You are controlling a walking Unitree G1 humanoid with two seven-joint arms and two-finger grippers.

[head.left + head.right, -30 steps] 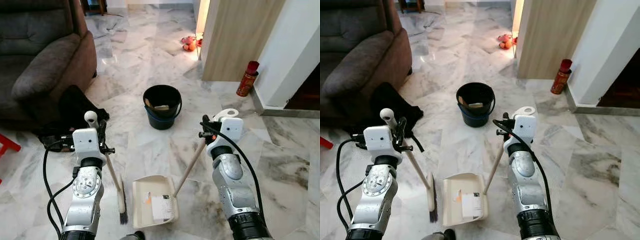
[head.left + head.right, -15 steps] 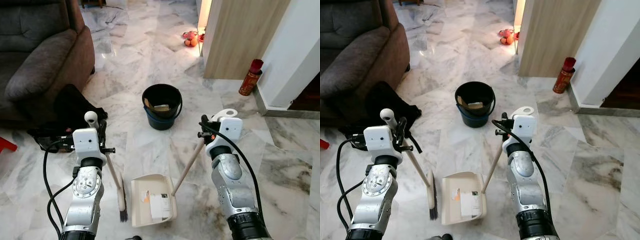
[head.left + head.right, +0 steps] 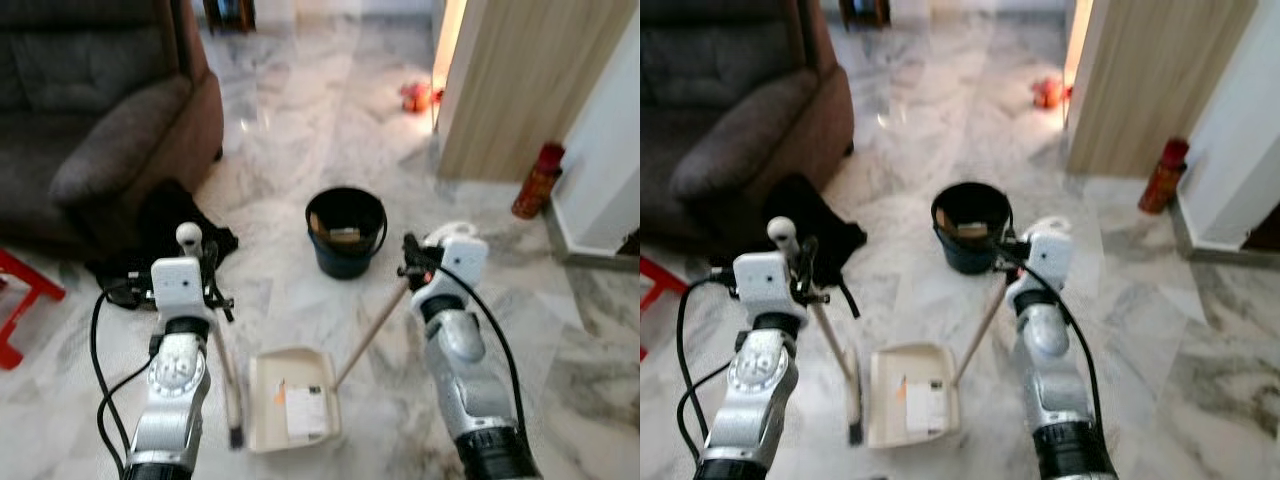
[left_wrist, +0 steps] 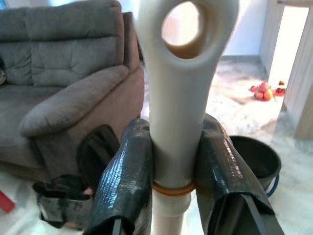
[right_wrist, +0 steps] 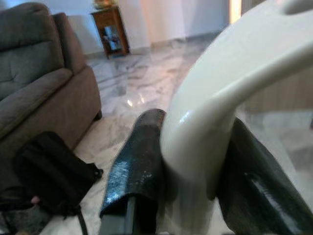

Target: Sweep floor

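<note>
The left gripper [image 4: 171,171] is clamping the broom [image 3: 228,385] and the right gripper [image 5: 195,166] the dustpan [image 3: 292,411], scraps already lying inside, so tipping into the black bucket [image 3: 346,231] is probably remaining.

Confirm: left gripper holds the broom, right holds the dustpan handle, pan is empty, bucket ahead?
Not empty. The left eye view shows paper scraps lying in the dustpan. The rest holds: left gripper shut on the broom, right gripper on the dustpan handle, bucket ahead.
</note>
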